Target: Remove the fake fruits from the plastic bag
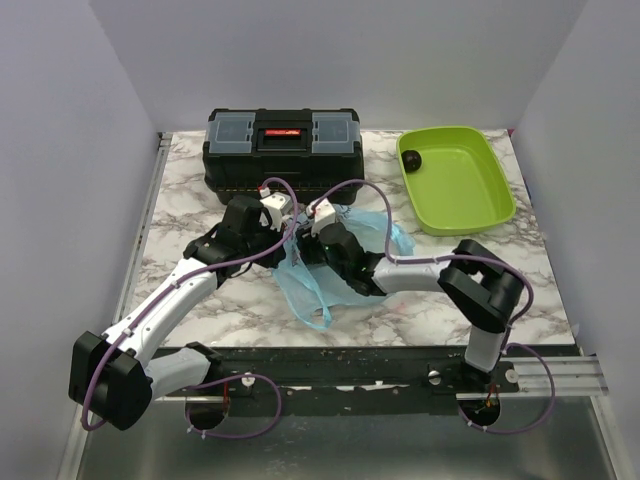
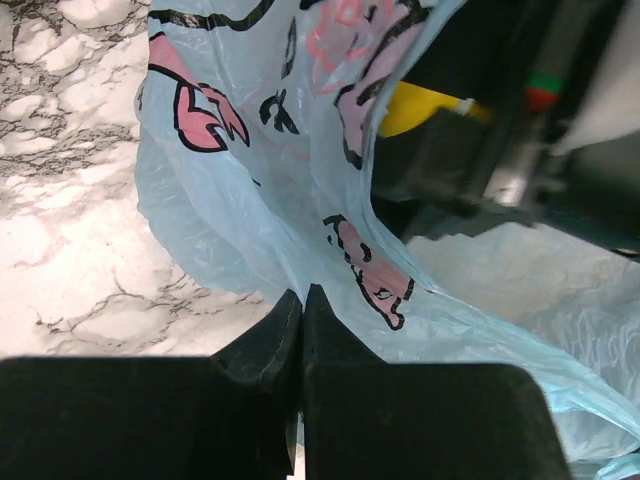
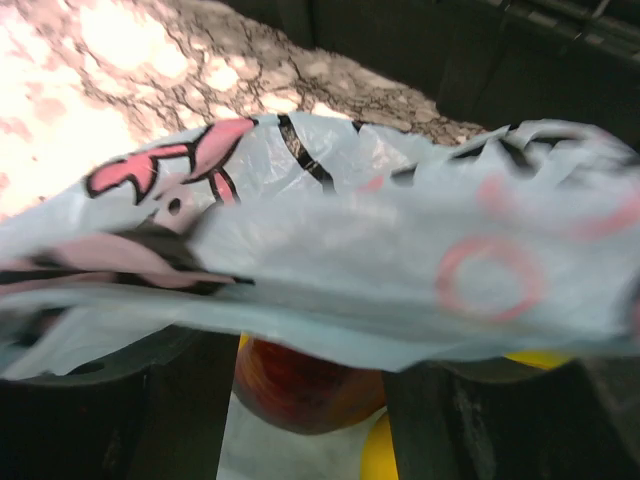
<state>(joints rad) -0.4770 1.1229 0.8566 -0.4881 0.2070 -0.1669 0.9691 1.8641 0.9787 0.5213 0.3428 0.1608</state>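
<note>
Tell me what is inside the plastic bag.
Beneath the top layer of the plastic bag, a dark red fruit shows, with a yellow fruit beside it. The film covers the rest, so any further contents are hidden.

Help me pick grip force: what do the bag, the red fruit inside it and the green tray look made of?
Plastic bag: thin translucent light-blue film, crinkled, printed in pink and black.
Red fruit: likely hard plastic, smooth sheen, though blurred.
Green tray: seemingly moulded plastic, smooth, uniform lime colour, rounded rim.
</note>
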